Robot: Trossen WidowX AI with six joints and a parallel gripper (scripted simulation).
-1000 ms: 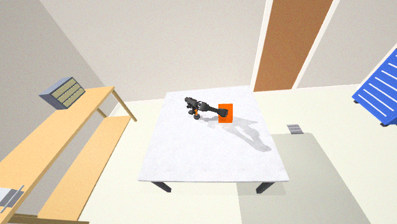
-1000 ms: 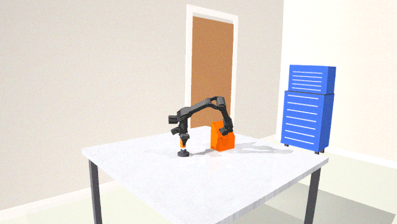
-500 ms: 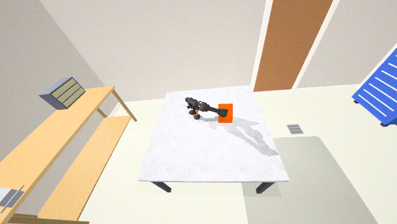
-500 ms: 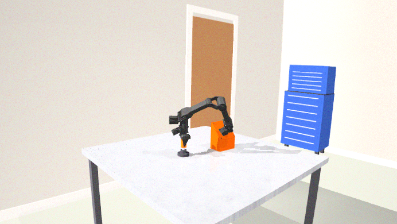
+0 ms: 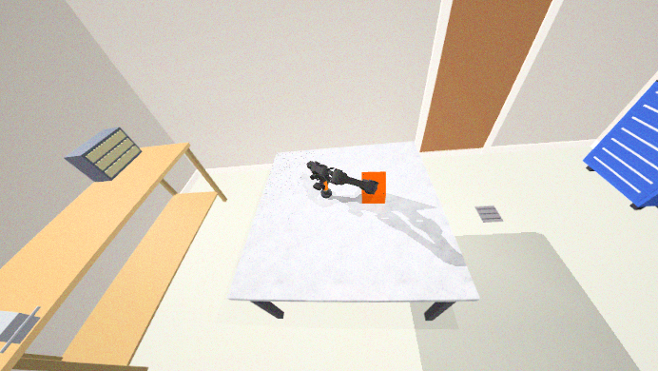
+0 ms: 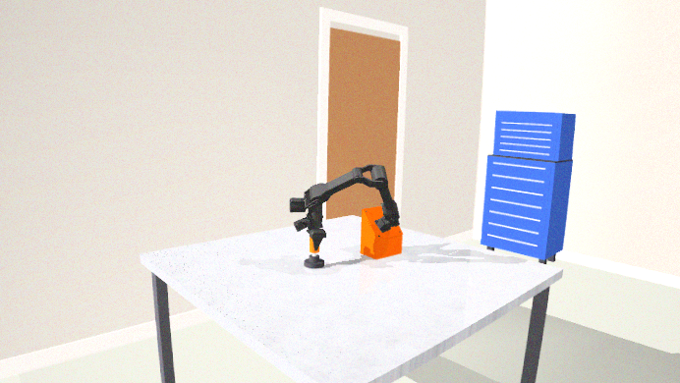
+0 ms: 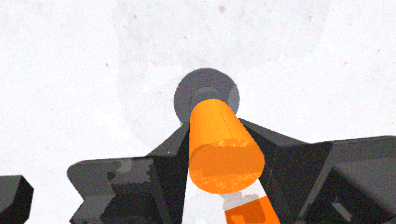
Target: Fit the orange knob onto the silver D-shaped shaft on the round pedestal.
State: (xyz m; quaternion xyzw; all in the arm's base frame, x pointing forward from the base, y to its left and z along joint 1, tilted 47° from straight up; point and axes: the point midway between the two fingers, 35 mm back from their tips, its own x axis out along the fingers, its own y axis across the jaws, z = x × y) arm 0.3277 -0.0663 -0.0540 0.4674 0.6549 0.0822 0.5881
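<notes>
In the top view, the counter (image 5: 354,252) (image 6: 344,295) occupies the center of the frame; the black arm (image 5: 349,181) (image 6: 344,181) extends leftward from the orange box (image 5: 380,196) (image 6: 369,241), near the dark round pedestal (image 5: 326,194) (image 6: 313,263) (image 7: 183,100). In the exterior view, left of the frame's center, the end effector (image 6: 315,246) (image 7: 225,155) points downward and grips the orange knob (image 6: 312,244) (image 7: 225,167). The knob is located directly above the pedestal, its lower edge raised clear of the pedestal body, with a pale section of the shaft (image 6: 313,254) visible between them. In the wrist view, the knob is clamped between the two dark fingers at lower center; the pedestal disc lies beyond it at upper center, partly covered. Alignment of the flat sides cannot be determined.
</notes>
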